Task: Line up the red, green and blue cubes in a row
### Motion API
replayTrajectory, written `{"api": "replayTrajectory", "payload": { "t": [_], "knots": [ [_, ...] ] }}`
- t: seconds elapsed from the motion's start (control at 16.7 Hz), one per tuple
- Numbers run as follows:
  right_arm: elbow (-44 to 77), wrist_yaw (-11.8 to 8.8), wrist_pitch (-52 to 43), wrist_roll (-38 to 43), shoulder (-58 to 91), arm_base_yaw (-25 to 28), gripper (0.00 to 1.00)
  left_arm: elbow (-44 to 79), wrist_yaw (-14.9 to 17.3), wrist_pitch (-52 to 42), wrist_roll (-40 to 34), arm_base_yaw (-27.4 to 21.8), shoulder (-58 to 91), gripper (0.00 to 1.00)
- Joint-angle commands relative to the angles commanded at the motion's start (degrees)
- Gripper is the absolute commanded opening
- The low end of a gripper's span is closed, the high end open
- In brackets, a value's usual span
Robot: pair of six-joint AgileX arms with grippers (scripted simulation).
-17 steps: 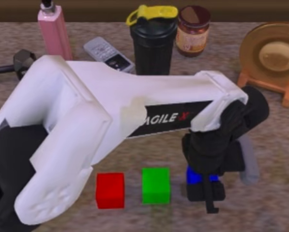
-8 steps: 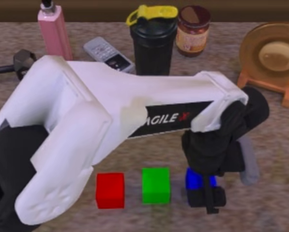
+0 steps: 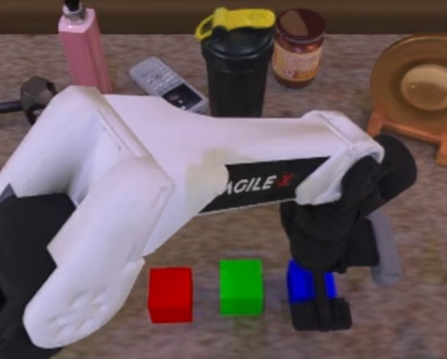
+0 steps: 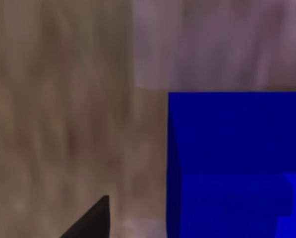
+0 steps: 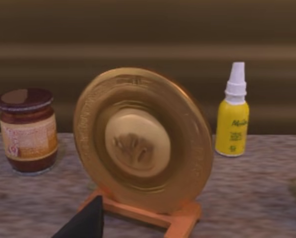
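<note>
Three cubes stand in a line near the table's front edge in the top view: red cube (image 3: 170, 295), green cube (image 3: 241, 286), blue cube (image 3: 307, 283). My left gripper (image 3: 322, 314) hangs over the blue cube's front side and partly covers it. In the left wrist view the blue cube (image 4: 237, 163) rests on the table, and one dark finger (image 4: 90, 223) stands apart from it with bare table between; the gripper is open. My right arm is out of the top view. Its wrist view shows one finger (image 5: 83, 223) at the picture's edge, holding nothing.
Along the back stand a pink bottle (image 3: 84, 48), a remote (image 3: 168, 84), a black shaker (image 3: 236, 63), a jar (image 3: 299, 46) and a golden plate on a wooden stand (image 3: 424, 86). A dumbbell (image 3: 36, 93) lies back left. A yellow bottle (image 5: 233, 116) stands beside the plate.
My left gripper has shifted toward the table's front edge, uncovering more of the blue cube. The three cubes have stayed where they were.
</note>
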Motion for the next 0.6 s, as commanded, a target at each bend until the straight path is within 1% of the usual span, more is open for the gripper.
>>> {"api": "replayTrajectory", "payload": {
  "t": [0.18, 0.48, 0.6],
  "knots": [
    [0.00, 0.00, 0.00, 0.00, 0.00, 0.00, 1.00, 0.96, 0.01, -1.01, 0.07, 0.11, -0.17, 1.00],
    [0.00, 0.00, 0.00, 0.00, 0.00, 0.00, 1.00, 8.35, 0.06, -11.50, -0.03, 0.93, -2.43, 1.00],
    [0.00, 0.00, 0.00, 0.00, 0.00, 0.00, 1.00, 10.27, -0.03, -13.64, -0.07, 1.20, -3.31, 1.00]
  ]
}}
